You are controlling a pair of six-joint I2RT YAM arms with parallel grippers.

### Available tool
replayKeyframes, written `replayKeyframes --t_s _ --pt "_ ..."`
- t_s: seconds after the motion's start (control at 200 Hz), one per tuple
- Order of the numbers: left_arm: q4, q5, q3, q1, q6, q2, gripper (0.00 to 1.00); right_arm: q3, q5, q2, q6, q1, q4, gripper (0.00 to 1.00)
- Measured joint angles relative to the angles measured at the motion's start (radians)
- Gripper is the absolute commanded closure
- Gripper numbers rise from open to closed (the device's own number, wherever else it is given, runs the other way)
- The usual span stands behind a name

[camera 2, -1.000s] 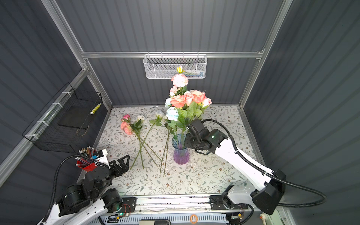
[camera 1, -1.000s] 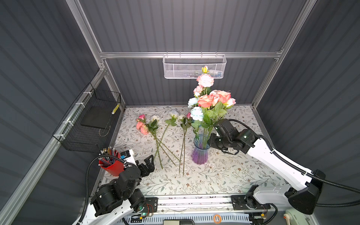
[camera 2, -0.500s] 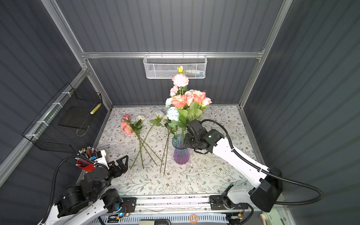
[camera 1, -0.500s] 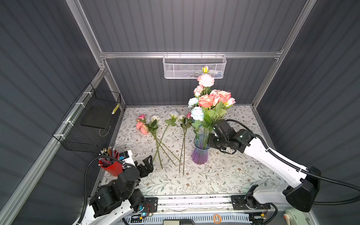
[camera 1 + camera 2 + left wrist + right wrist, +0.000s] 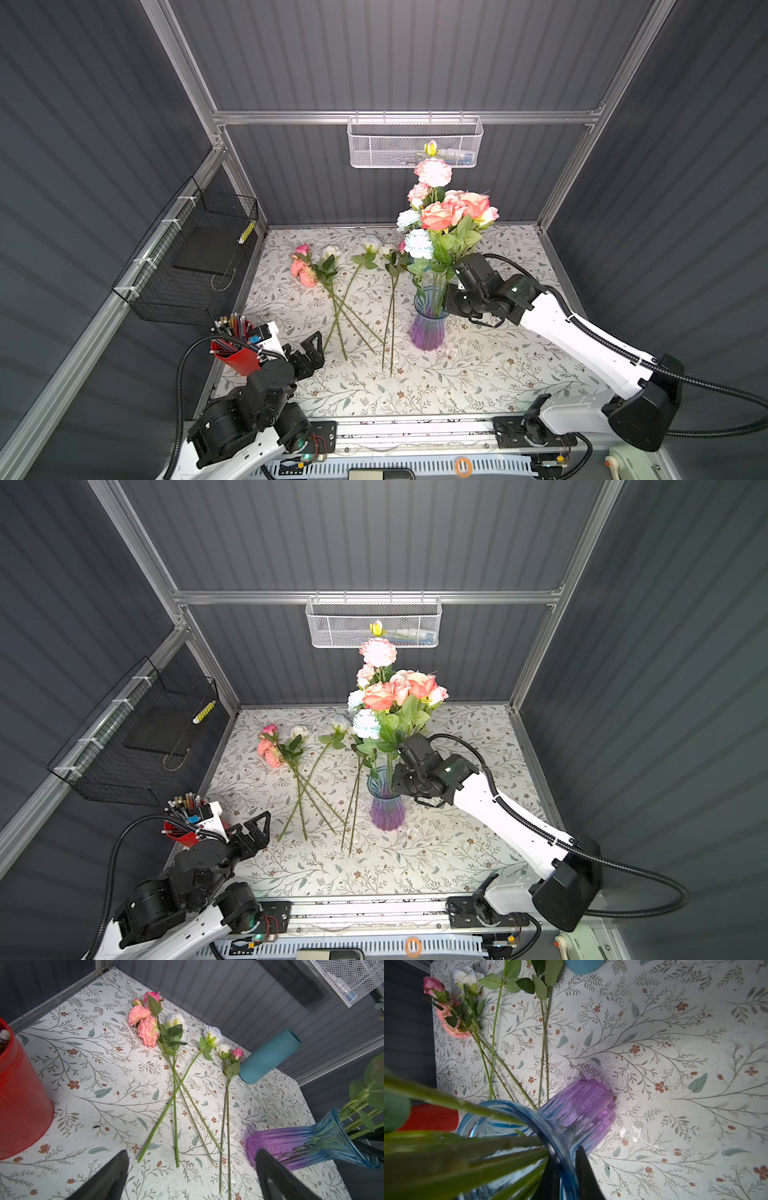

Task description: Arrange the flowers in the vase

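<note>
The left claw [image 5: 191, 1152] is held spread wide and empty over the counter [image 5: 478, 374], near the stem ends. The loose flowers [image 5: 175, 1086] are laid lengthwise, blooms toward the back wall. Beyond, the rim of the vase [image 5: 428, 332] is pinched by the right claw [image 5: 565, 1155]. The other flowers [image 5: 436, 216] are stood upright in it.

We're getting bright, even light from overhead on the floral tabletop [image 5: 478, 382], with dark walls [image 5: 415, 54] and only soft shadows. In the right wrist view, flower stems [image 5: 446, 1147] and the vase [image 5: 579, 1105] rim close up are blurry. Both top views bow at the edges.
</note>
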Motion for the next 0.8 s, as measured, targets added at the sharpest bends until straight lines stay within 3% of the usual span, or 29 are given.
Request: replayKeyframes --t_s 0.195,0.49,0.8 --pt "0.0 0.0 0.0 0.0 0.0 -0.001 0.04 0.0 -0.004 -0.018 -0.038 -0.072 -0.023 1.0" --pt "0.005 0.0 0.0 0.0 0.004 0.005 0.04 -0.002 -0.019 -0.022 -0.097 -0.263 -0.016 1.0" --pt "0.057 0.002 0.0 0.0 0.035 0.074 0.04 0.162 -0.068 0.185 -0.146 -0.446 0.042 1.0"
